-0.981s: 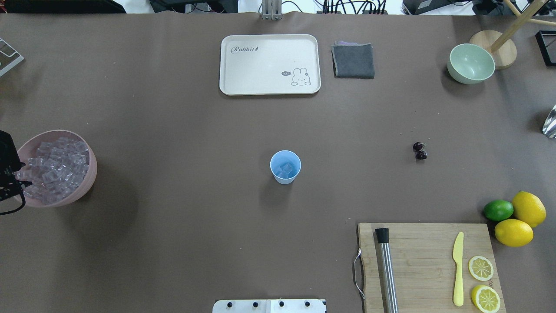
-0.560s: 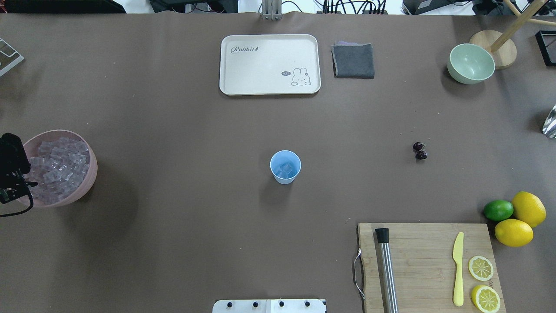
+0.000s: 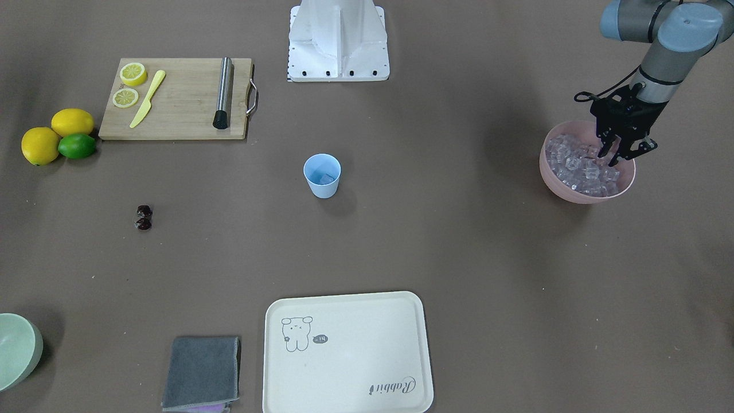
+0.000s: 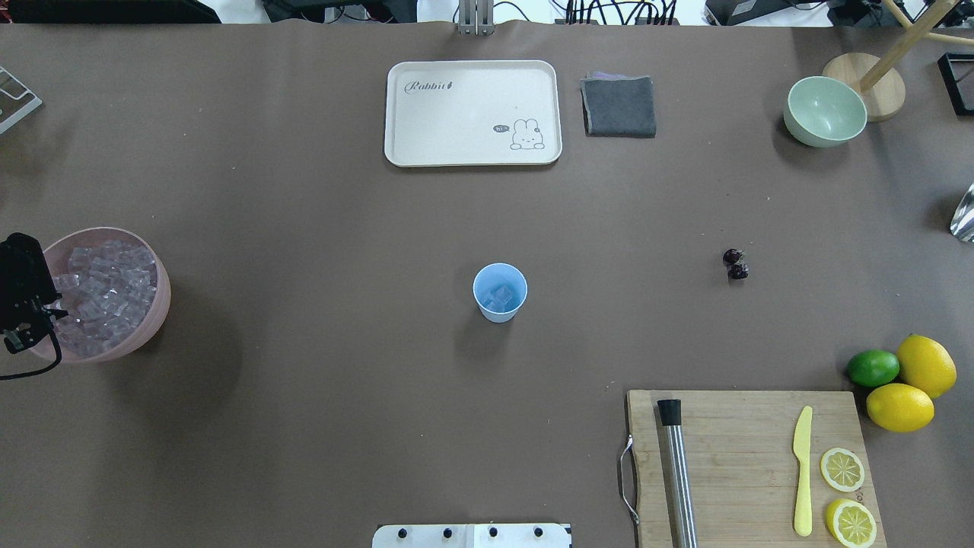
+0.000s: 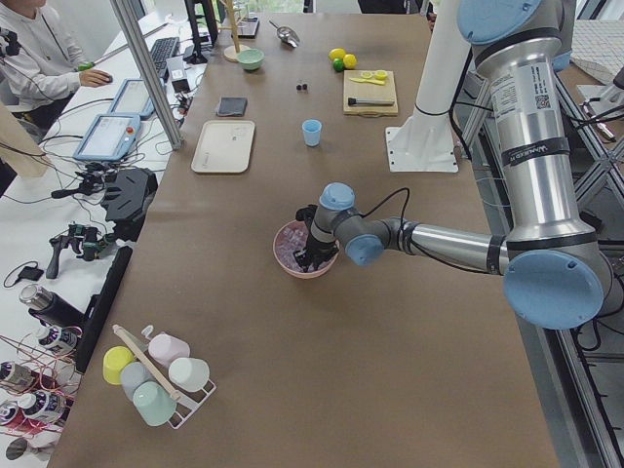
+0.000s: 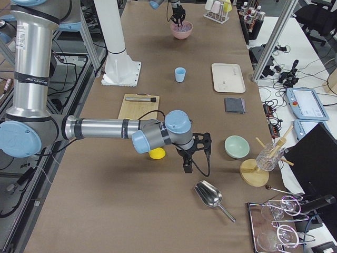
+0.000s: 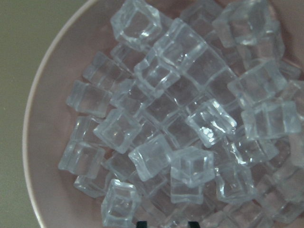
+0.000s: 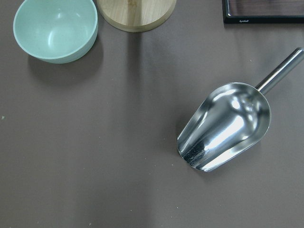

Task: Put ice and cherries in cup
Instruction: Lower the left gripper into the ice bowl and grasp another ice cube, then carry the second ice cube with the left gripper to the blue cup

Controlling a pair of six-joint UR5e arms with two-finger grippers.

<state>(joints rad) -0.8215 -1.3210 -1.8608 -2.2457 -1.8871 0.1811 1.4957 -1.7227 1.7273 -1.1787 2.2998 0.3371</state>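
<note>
Brown-papered bench (image 4: 304, 228): the cup (image 4: 500, 292) at its middle holds a few cubes of ice (image 4: 498, 297). The cherries (image 4: 735, 264) lie well apart from it, not yet moved. The left hand (image 3: 616, 156), fingers closing, dips into the pink bowl (image 3: 573, 192). The right hand (image 6: 195, 158) is spread.

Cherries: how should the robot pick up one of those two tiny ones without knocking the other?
The cherries lie touching on the bare table, one just behind the other. Best to come straight down and close the jaws across one round body from its two free sides, left and right in the overhead view. A sideways approach would likely roll it.
</note>
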